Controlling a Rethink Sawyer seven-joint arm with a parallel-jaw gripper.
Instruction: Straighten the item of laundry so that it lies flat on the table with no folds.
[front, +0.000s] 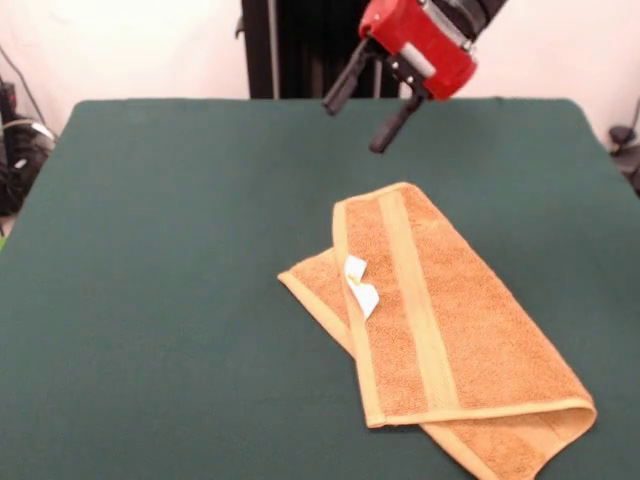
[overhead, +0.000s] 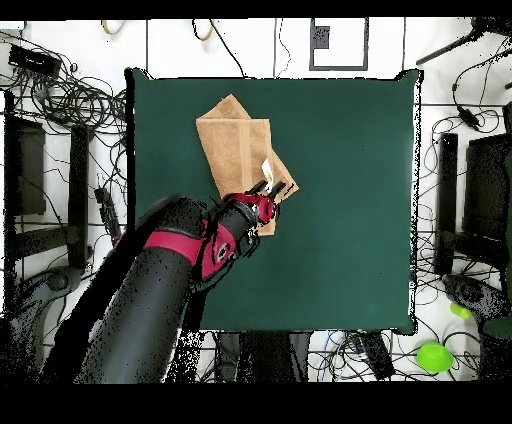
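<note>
The orange-tan towel lies on the right half of the dark green table, folded over itself, with a lower layer sticking out at its left and front edges. A stripe band runs along the top layer, and the white tag lies by the fold's left edge. My gripper hangs in the air above the towel's far corner, open and empty, its two black fingers spread. In the overhead view the towel lies in the table's upper left, and the gripper is over its lower right corner, next to the tag.
The table stretches wide to the towel's right in the overhead view. Cables and dark equipment lie on the floor around it. Green objects sit on the floor at the lower right. The black pedestal stands behind the table.
</note>
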